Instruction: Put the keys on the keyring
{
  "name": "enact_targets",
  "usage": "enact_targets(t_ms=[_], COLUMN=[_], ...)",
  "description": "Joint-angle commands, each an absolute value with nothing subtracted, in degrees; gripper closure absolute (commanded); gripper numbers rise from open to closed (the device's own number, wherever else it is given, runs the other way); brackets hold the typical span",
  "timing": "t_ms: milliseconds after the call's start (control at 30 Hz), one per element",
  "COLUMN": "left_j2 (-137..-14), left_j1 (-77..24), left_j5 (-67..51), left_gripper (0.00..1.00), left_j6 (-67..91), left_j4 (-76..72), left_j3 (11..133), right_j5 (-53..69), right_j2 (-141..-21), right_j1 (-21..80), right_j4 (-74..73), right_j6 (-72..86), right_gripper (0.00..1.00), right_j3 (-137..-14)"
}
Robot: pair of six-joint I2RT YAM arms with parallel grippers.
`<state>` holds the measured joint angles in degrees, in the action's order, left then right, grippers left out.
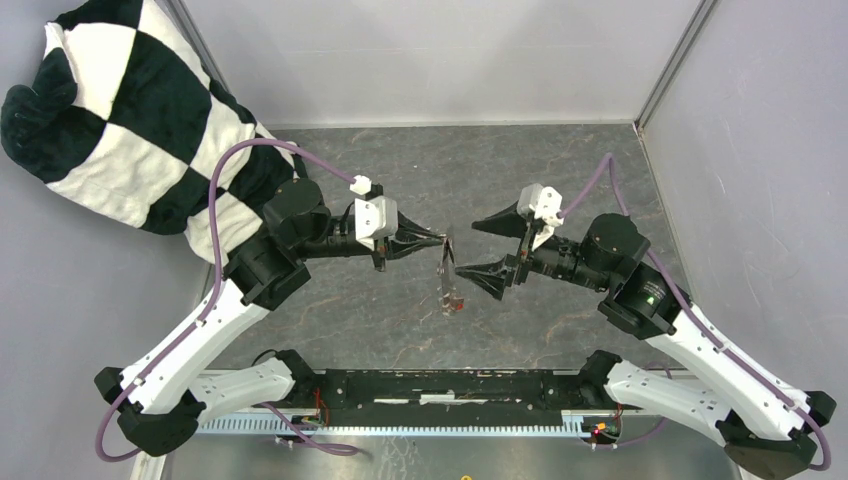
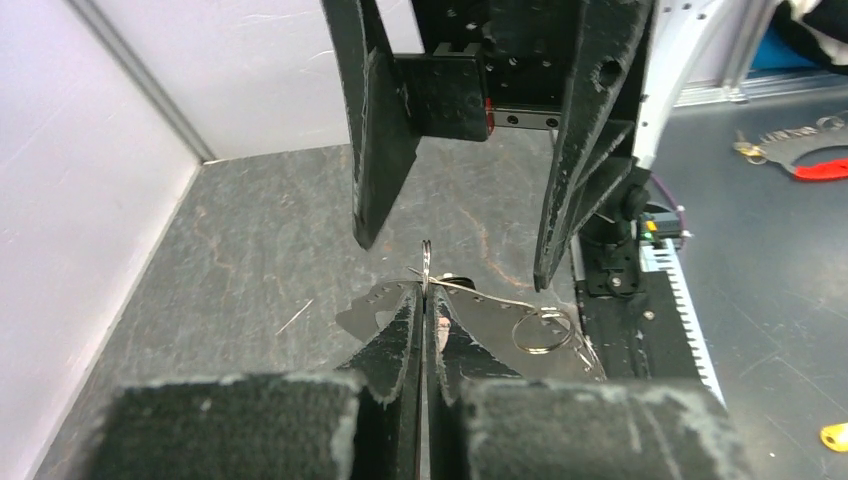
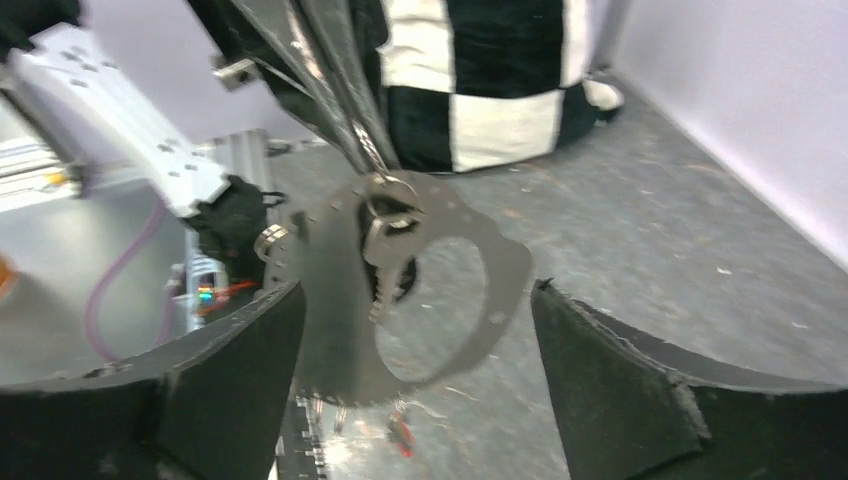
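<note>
Keyring (image 3: 503, 268) pinched by left fingers (image 2: 398, 345); key (image 3: 383, 262) dangling.

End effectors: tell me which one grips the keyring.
The left end effector, shut on the hanging keyring; the right end effector stands open beside it, holding nothing.

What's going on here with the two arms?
Left gripper is shut on the keyring at its edge, holding it up in mid-air. Right gripper is open, facing the ring, not touching it. A key hangs at the ring's middle; whether it is actually threaded on isn't clear.
</note>
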<state>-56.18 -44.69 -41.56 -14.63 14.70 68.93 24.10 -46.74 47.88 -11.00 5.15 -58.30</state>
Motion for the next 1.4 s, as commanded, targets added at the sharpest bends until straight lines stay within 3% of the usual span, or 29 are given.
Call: enact_targets(t_ms=[0, 200, 467, 833, 900, 1000, 1100, 1167, 1233, 1267, 1300, 1367], left_j2=[-55.0, -55.4, -56.2, -57.0, -56.8, -56.5, -56.0, -55.9, -55.9, -55.9, -56.1, -56.8], left_j1=[-44.6, -44.6, -44.6, -44.6, -44.6, -44.6, -44.6, -44.6, -44.6, -44.6, -44.6, -44.6], left_j5=[-33.7, -24.2, -21.0, -18.8, -18.8, -18.7, -18.6, -18.6, -18.2, -17.7, -16.8, -13.7], left_gripper=[0.98, 0.98, 0.98, 0.98, 0.98, 0.98, 0.98, 0.98, 0.87, 0.72, 0.49, 0.11], left_j6=[-17.2, -16.0, -15.2, -13.8, -13.9, -14.2, -14.2, -14.2, -14.3, -14.4, -14.4, -14.5], left_j4=[11.4, 9.9, 7.5, 6.7, 6.8, 7.2, 7.5, 7.7, 8.4, 9.0, 9.8, 13.1], left_j3=[68.5, 66.8, 66.4, 65.8, 65.7, 65.6, 65.1, 64.8, 64.7, 64.8, 65.0, 66.2], right_j5=[13.9, 18.0, 17.9, 0.5, -2.8, -4.2, -4.6, -5.7, -6.7, -7.6, -8.4, -9.3], right_j2=[-45.0, -47.1, -49.6, -60.3, -61.6, -62.6, -62.8, -62.1, -61.1, -60.7, -60.3, -59.4], right_j1=[47.8, 47.8, 48.6, 58.2, 58.2, 58.2, 58.3, 58.2, 58.2, 58.2, 58.2, 58.1], right_j4=[-12.2, -11.4, -1.4, 4.7, 4.4, 3.8, 3.3, 4.0, 4.4, 4.0, 3.1, 0.6], right_j6=[3.9, 4.3, 3.9, -2.4, -3.1, -3.6, -4.0, -4.4, -4.9, -5.1, -5.3, -6.2], right_gripper=[0.02, 0.02, 0.02, 0.04, 0.18, 0.66, 0.88, 0.97, 1.00, 1.00, 1.00, 1.00], right_j3=[-58.0, -57.7, -51.3, -52.8, -52.6, -52.6, -52.9, -52.4, -51.7, -51.6, -51.6, -51.1])
